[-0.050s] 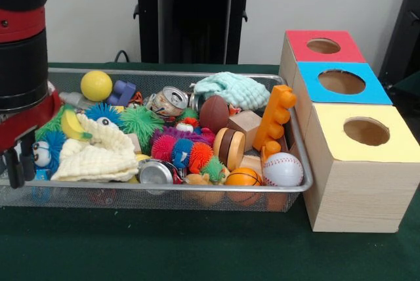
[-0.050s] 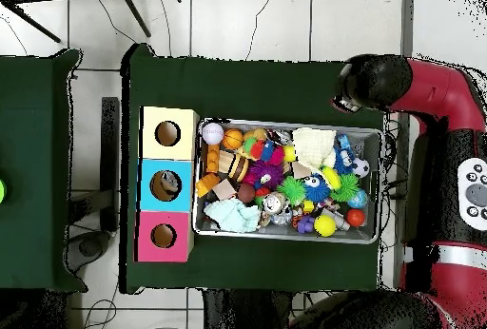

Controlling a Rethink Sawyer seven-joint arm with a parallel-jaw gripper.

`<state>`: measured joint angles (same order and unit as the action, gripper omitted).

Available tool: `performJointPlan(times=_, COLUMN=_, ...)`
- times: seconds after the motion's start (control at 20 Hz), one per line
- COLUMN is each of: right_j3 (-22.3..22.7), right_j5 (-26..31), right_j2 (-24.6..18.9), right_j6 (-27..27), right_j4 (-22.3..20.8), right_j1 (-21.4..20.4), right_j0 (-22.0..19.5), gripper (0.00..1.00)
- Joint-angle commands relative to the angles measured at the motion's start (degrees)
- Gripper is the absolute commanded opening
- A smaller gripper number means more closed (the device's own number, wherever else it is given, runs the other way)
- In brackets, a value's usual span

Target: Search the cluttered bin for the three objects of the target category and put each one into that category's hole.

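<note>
**Arm moving at the bin's edge**

The arm [image 1: 23, 64] is seen at the left end of the bin [image 1: 197, 189], just outside its rim, and in the overhead view its black head [image 2: 373, 83] is placed just past the bin's corner. The hand [image 1: 16, 166] is glimpsed low beside the mesh wall; whether it is apart or together cannot be told. Nothing is seen to be carried.

The bin is packed full: a baseball [image 1: 283, 169], a basketball [image 1: 243, 177], a football [image 1: 214, 113], a yellow ball [image 1: 96, 85], a banana [image 1: 73, 125], cans, cloths and spiky toys. Beside it on the green counter [image 1: 164, 248], three boxes are lined up: red [image 1: 323, 46], blue [image 1: 341, 82], yellow [image 1: 365, 131].
</note>
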<state>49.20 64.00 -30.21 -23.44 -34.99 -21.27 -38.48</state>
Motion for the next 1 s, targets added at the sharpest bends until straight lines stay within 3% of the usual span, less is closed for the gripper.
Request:
performJointPlan(times=0.05, right_j3=-4.86, right_j5=11.89, right_j2=-0.07, right_j6=19.70, right_j4=-4.91, right_j1=0.29, right_j0=0.59, gripper=0.00)
performJointPlan(times=0.45, right_j3=5.24, right_j5=9.57, right_j2=0.97, right_j6=12.99, right_j4=-1.75, right_j1=-4.85, right_j0=-0.85, gripper=0.00)
performJointPlan(times=0.75, right_j3=8.61, right_j5=6.29, right_j2=-0.12, right_j6=11.47, right_j4=-0.67, right_j1=-4.16, right_j0=-1.77, gripper=0.00)
performJointPlan(times=1.0, right_j3=8.93, right_j5=4.83, right_j2=-0.74, right_j6=11.39, right_j4=-0.53, right_j1=-3.08, right_j0=-2.13, gripper=0.00)
